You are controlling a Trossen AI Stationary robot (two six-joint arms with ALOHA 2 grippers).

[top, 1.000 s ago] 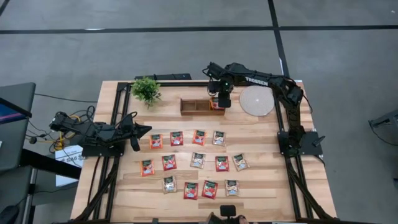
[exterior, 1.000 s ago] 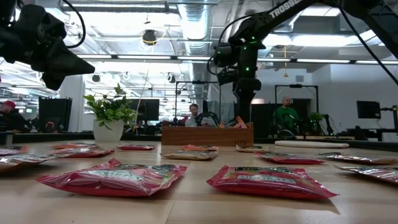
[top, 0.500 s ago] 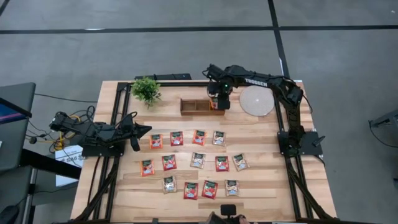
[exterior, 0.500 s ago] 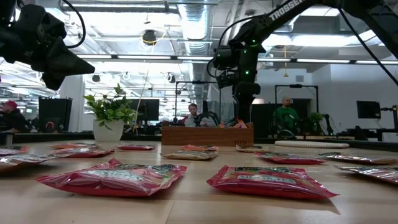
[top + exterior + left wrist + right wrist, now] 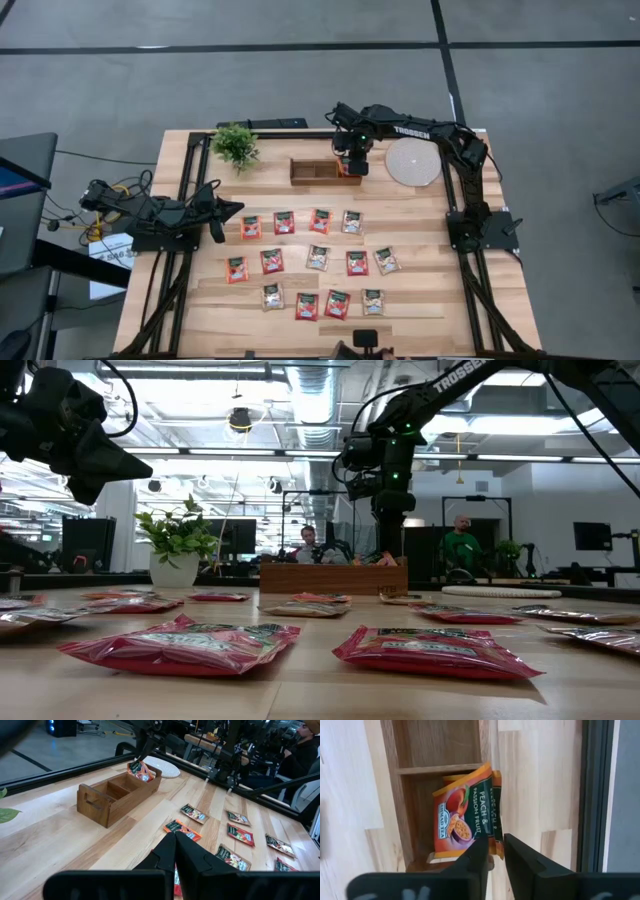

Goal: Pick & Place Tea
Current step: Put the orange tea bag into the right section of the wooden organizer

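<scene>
A wooden box (image 5: 322, 171) with three compartments stands at the table's far middle. My right gripper (image 5: 350, 163) hangs over its right compartment, fingers pointing down, closing on an orange tea packet (image 5: 462, 820) marked peach and passion fruit. A second packet's dark edge (image 5: 496, 795) shows behind the first. Both also show in the left wrist view (image 5: 139, 770). Several red and pale tea packets (image 5: 318, 258) lie flat in rows on the near half of the table. My left gripper (image 5: 238, 208) is shut and empty above the table's left side. My right gripper is closing its two fingers on one corner of the orange packet, from above, pointing down. The packet stands on edge, tilted, inside the box's right compartment. Whether its lower end rests on the box floor is hidden.
A potted plant (image 5: 235, 145) stands at the far left and a white round disc (image 5: 412, 162) lies at the far right of the box. The box's left compartment (image 5: 107, 790) holds nothing. People show in the room beyond the table (image 5: 460, 545).
My right gripper has stayed about where it was, at the orange packet, over the box's right compartment. Its fingers stay pointing down.
</scene>
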